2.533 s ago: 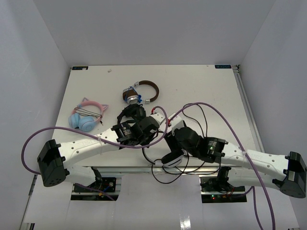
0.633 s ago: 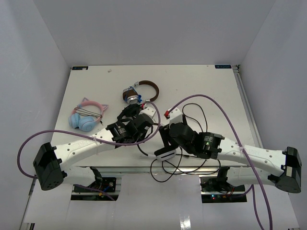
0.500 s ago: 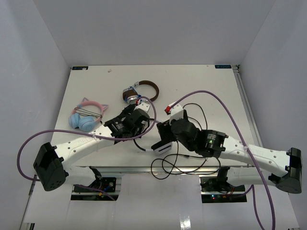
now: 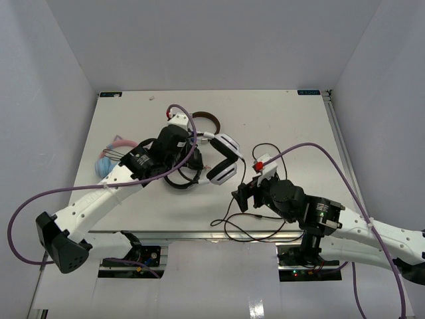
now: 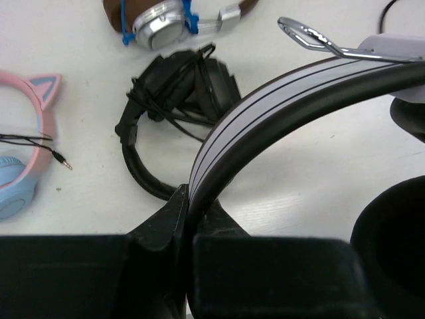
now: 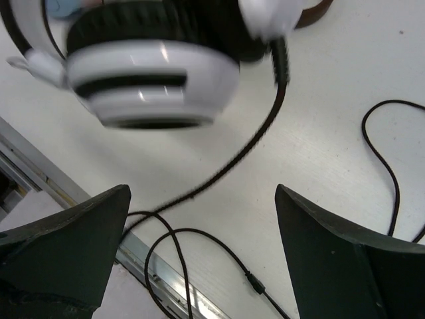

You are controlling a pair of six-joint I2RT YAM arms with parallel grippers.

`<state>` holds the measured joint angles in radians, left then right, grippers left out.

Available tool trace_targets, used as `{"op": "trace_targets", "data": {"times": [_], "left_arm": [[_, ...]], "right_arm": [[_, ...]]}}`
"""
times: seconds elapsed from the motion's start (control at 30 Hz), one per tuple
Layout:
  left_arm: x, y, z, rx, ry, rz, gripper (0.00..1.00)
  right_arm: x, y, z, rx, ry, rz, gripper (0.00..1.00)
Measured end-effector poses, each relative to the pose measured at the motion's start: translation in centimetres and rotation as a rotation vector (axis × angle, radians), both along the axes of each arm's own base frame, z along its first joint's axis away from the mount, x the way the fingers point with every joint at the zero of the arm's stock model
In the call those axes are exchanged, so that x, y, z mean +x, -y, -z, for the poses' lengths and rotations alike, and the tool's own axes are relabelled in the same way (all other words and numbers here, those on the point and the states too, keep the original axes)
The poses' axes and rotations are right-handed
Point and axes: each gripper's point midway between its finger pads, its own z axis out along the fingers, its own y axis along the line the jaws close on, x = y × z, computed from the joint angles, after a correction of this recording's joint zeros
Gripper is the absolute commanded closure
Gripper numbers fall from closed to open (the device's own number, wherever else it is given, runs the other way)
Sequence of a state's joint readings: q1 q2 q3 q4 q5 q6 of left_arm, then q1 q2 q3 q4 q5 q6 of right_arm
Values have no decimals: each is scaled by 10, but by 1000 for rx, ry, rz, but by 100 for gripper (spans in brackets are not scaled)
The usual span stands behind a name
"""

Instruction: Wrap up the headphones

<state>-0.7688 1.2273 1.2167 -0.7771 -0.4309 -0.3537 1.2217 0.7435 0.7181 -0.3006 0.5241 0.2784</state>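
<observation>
The white headphones (image 4: pixel 224 167) with black ear pads hang above the table. My left gripper (image 4: pixel 190 141) is shut on their white headband (image 5: pixel 279 100), which runs up to the right from the jaws (image 5: pixel 189 199). One white ear cup (image 6: pixel 153 80) hangs above and ahead of my right gripper (image 6: pixel 202 193), which is open and empty. In the top view the right gripper (image 4: pixel 241 197) sits just near-right of the ear cups. The thin black cable (image 6: pixel 255 143) drops from the cup and lies in loose loops (image 4: pixel 229 222) near the table's front edge.
All-black headphones (image 5: pixel 169 100) lie under the left arm (image 4: pixel 180 178). Brown-banded silver headphones (image 4: pixel 207 121) lie behind them. Pink and blue cat-ear headphones (image 4: pixel 109 159) lie at the left. The metal front rail (image 6: pixel 166 286) is just below the right gripper.
The left gripper has lifted the white headphones and carried them back from the front edge. The right gripper has come off them and now sits open near the front, to their right.
</observation>
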Motion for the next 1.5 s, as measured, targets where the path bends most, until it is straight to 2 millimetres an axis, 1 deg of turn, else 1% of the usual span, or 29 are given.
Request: {"op": "trace_targets", "data": {"times": [0.07,0.13,0.17,0.2,0.3,0.47,0.53,0.57,0.63,0.7,0.83,0.93,1.0,1.07,1.13,1.37,1.5], "left_arm": [[-1,-1,-24,-47,43,-6,100],[-3,-2,-43,-90,76,-6,100],[-4,-2,-51,-109,90,-5,100],[-4,-1,-56,-124,98,-3,100],[-7,3,-60,-156,96,11,100],[-12,9,-51,-173,59,39,100],[-15,12,-51,-190,51,52,100],[-17,13,-53,-202,51,58,100],[-21,14,-59,-230,55,73,100],[-28,13,-69,-266,70,87,100],[-41,7,-97,-343,118,110,100],[-50,3,-113,-394,150,121,100],[-55,0,-120,-419,168,125,100],[-58,-4,-126,-434,181,125,100],[-61,-7,-130,-448,191,124,100],[-70,-14,-135,-469,199,122,100],[-74,-14,-139,-489,206,135,100]], "right_arm": [[-3,0,13,-12,-9,-17,0],[-6,-3,22,-2,-11,-41,2],[-7,-4,26,6,-9,-51,5],[-8,-6,28,18,-4,-62,6],[-9,-17,27,58,16,-99,7],[-14,-48,11,155,62,-201,10],[-17,-57,10,189,81,-243,12],[-19,-60,12,201,87,-262,13],[-22,-65,16,215,100,-291,14],[-25,-69,18,228,110,-315,18],[-27,-78,8,277,142,-349,28],[-27,-85,2,303,165,-364,32],[-27,-90,2,306,172,-378,31],[-28,-94,5,303,170,-392,30],[-29,-98,9,297,167,-400,31],[-30,-104,3,328,189,-418,33],[-31,-108,8,325,186,-431,37]]}}
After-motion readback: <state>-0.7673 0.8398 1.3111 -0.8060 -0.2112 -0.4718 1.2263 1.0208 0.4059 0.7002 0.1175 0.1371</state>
